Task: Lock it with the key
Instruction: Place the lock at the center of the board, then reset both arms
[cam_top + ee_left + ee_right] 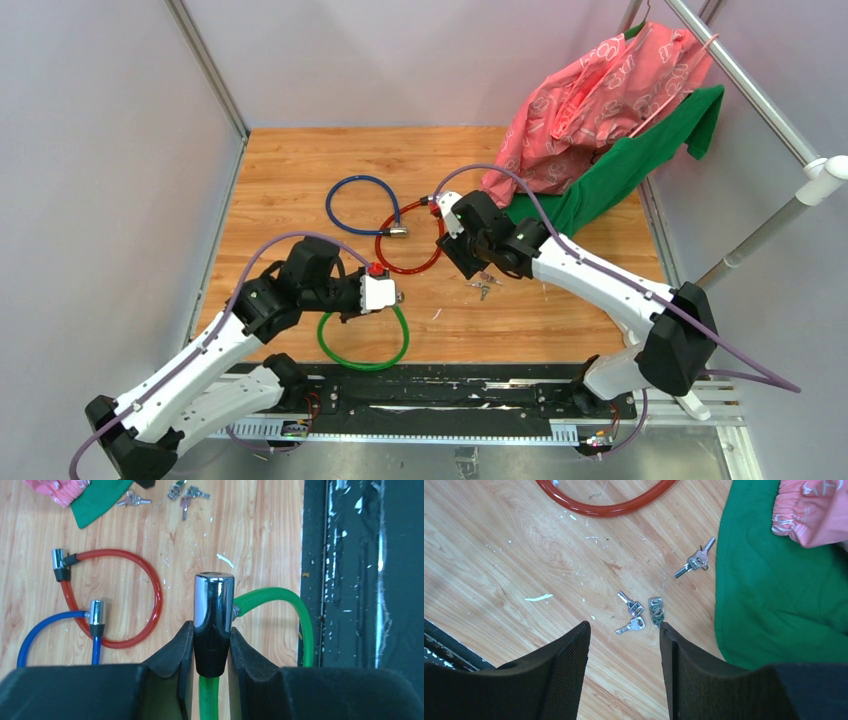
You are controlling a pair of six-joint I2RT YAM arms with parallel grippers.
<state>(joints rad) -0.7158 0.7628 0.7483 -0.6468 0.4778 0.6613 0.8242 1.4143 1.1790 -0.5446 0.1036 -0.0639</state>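
Tabletop (300, 170), left fingers (170, 660) gripping green lock (214, 607), right fingers (569, 665) open over part-hidden keys (632, 625).

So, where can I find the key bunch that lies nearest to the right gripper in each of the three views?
Top external: the key bunch lies right of centre, on the wood beside the red cable loop.
Left wrist: key bunch at the top edge, above the red cable loop.
Right wrist: key bunch in the centre, just ahead of the right gripper.
Shared landmark: the red cable loop.
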